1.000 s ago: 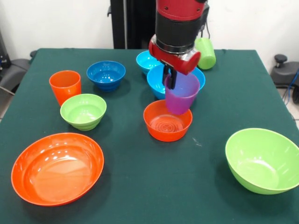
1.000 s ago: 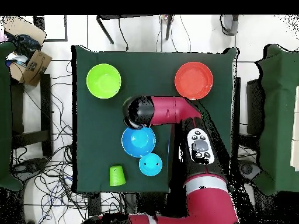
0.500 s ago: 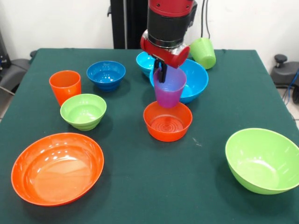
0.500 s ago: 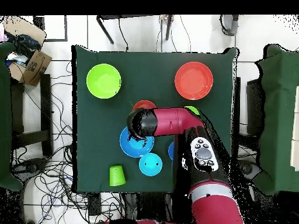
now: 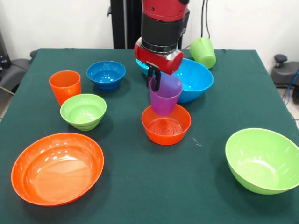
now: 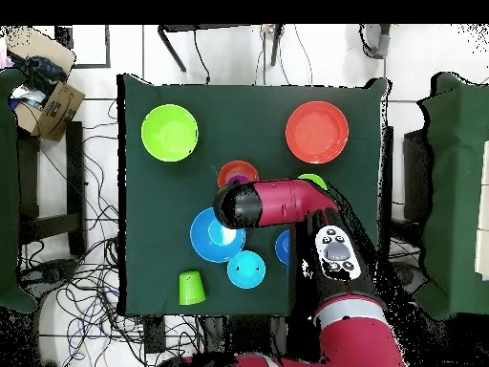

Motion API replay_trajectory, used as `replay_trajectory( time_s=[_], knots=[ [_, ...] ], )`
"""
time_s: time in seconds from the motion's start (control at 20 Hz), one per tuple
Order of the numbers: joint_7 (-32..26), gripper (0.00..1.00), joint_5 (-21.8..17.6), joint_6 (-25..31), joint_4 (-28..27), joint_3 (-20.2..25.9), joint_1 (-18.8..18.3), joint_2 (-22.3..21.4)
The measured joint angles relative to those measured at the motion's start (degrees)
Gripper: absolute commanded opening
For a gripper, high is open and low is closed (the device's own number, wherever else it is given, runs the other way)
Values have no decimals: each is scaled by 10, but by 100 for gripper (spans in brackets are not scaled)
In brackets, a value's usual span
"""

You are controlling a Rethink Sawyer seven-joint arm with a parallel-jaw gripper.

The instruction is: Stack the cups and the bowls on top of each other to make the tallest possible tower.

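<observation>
Nearest on the green-covered bench [image 5: 140, 186] sit a large glossy orange plastic bowl [image 5: 57, 168] and a large lime green bowl [image 5: 262, 160]. Behind them, the hand [image 5: 155, 80] grips the rim of the smooth purple plastic tumbler [image 5: 164, 95], hanging just above the small orange bowl [image 5: 166, 125]. Farther back lies a large light blue bowl [image 5: 192, 79].

Your red and black arm [image 5: 162, 21] comes down from the top of the front view, its wrist pointing straight at the desk [image 5: 219, 100]. The pincer [image 5: 155, 78] hangs below the red collar with its black fingers [image 5: 157, 80] closed over the left rim of the translucent purple plastic tumbler [image 5: 164, 95], which you hold upright, clear of the desk. From overhead, the arm reaches from its base at the bottom edge, bends, and lies across the desk's middle, its black wrist end [image 6: 233, 205] hiding the pincer.
</observation>
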Motion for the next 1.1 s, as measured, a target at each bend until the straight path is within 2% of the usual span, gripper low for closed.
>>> replay_trajectory(
  time_s=[1.1],
  knots=[
    [0, 0, 0, 0, 1, 15, 3, -2]
  ],
)
